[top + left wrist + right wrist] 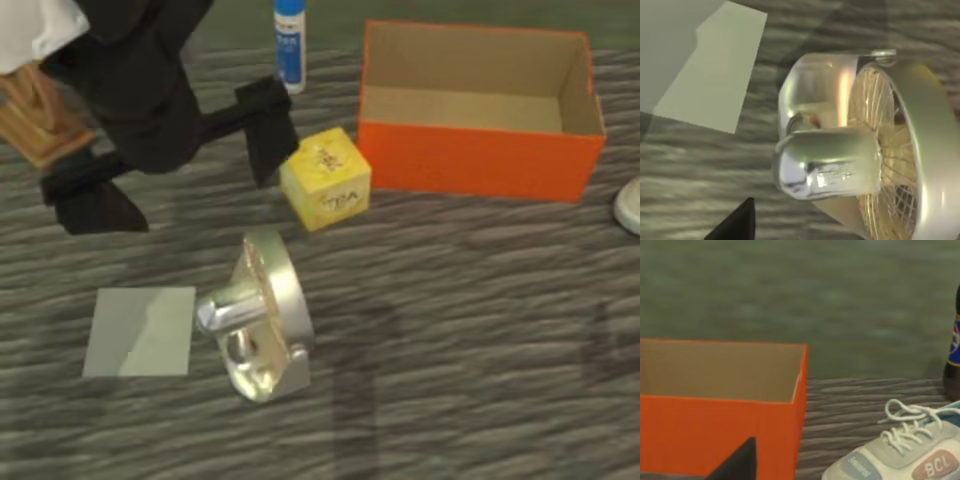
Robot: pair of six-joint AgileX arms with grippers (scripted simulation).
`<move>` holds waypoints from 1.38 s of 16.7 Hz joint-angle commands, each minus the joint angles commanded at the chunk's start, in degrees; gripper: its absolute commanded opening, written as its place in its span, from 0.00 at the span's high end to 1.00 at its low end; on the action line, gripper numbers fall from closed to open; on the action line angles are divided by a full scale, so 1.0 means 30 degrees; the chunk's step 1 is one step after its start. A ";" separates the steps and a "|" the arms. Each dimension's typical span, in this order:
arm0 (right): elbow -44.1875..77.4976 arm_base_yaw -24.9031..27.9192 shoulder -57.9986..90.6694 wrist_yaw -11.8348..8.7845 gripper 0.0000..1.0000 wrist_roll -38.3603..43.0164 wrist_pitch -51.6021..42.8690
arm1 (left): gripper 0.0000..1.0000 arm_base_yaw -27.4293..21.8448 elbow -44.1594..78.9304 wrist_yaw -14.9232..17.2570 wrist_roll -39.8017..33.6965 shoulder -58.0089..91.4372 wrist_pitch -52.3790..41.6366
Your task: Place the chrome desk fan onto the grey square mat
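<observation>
The chrome desk fan [265, 320] lies on the table's front left part, its hub [225, 310] pointing at the grey square mat [140, 330] right beside it on the left. Whether the two touch, I cannot tell. My left gripper [180, 190] hovers behind them, wide open and empty. In the left wrist view the fan [860, 150] fills the picture, the mat [710, 70] lies beside it, and one dark fingertip [740, 222] shows. My right arm is outside the top view; one of its fingertips [742, 460] shows far off-centre before the orange box [715, 430].
A yellow cube [325, 180] sits just behind the fan. The open orange box [470, 160] stands at the back right, a blue-and-white bottle [290, 40] at the back and a wooden ornament [35, 120] at the far left. A white sneaker [905, 455] lies right of the box.
</observation>
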 joint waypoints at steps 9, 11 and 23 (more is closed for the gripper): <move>0.0000 0.0000 0.0000 0.0000 0.00 0.0000 0.0000 | 0.00 -0.1990 0.5828 0.0012 -0.3184 0.6185 -0.4415; 0.0000 0.0000 0.0000 0.0000 0.00 0.0000 0.0000 | 0.00 -0.1990 0.5828 0.0012 -0.3184 0.6185 -0.4415; 0.0000 0.0000 0.0000 0.0000 0.00 0.0000 0.0000 | 0.00 -0.1952 0.2123 0.0013 -0.3145 0.6237 -0.0659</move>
